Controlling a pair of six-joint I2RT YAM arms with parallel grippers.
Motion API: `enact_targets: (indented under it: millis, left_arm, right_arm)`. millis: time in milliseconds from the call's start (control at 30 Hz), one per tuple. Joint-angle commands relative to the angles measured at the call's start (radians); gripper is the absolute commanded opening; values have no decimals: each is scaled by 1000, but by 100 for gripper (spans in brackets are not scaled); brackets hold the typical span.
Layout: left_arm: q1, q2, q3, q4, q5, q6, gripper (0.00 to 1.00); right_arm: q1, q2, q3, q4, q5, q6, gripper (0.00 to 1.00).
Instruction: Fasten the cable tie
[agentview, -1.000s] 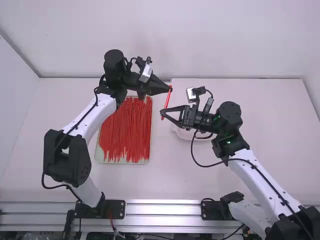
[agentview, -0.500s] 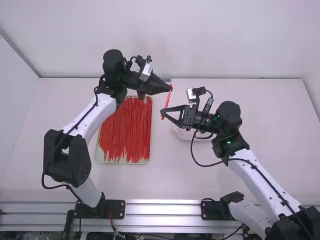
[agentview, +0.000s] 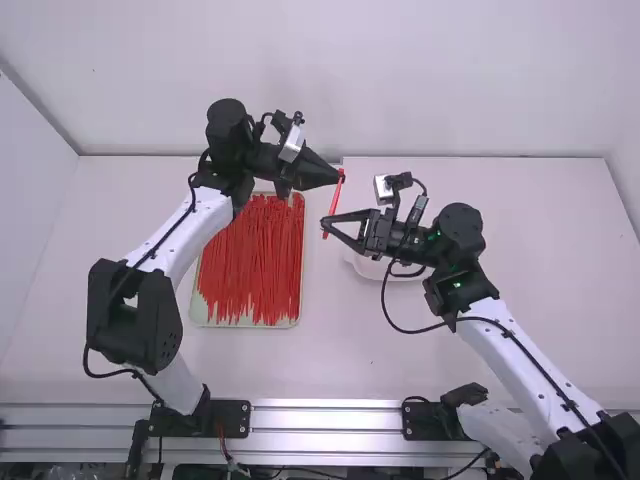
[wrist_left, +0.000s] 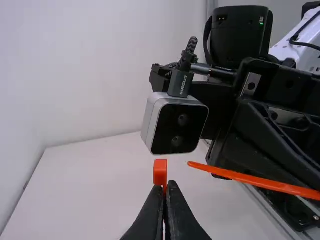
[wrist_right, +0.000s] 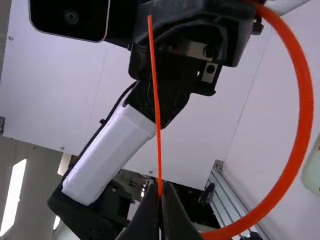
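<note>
A red cable tie (agentview: 333, 206) hangs in the air between both grippers, above the table's middle. My left gripper (agentview: 336, 179) is shut on the tie's square head (wrist_left: 160, 171), seen just above its fingertips in the left wrist view. My right gripper (agentview: 326, 224) is shut on the thin tail (wrist_right: 155, 100), which runs straight up from its fingertips (wrist_right: 160, 196). The rest of the strap bends round in a wide red loop (wrist_right: 300, 115). In the left wrist view the tail's pointed end (wrist_left: 250, 180) sticks out sideways near the head.
A tray (agentview: 292, 321) heaped with several red cable ties (agentview: 250, 258) lies on the table under the left arm. A white bowl (agentview: 365, 271) sits below the right gripper. The right side of the table has free room.
</note>
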Motion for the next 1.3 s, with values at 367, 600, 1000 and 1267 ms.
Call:
enact_targets:
  millis: [367,600,1000,1267]
  left_arm:
    - [-10,-9,-5,3,0,-4,2]
    - [-17,-9,-5,3,-1,-4,2]
    - [-19,-9,-5,-8,-1,-4,2]
    - [-28,-9,-5,-8,-1,-4,2]
  right_arm:
    - [1,-5,24,2,16,13,0]
    - [-5,-5,24,3,17,13,0]
    - [-32,-5,24,-5,16,13,0]
    - [-31,-5,24,-5,23,13,0]
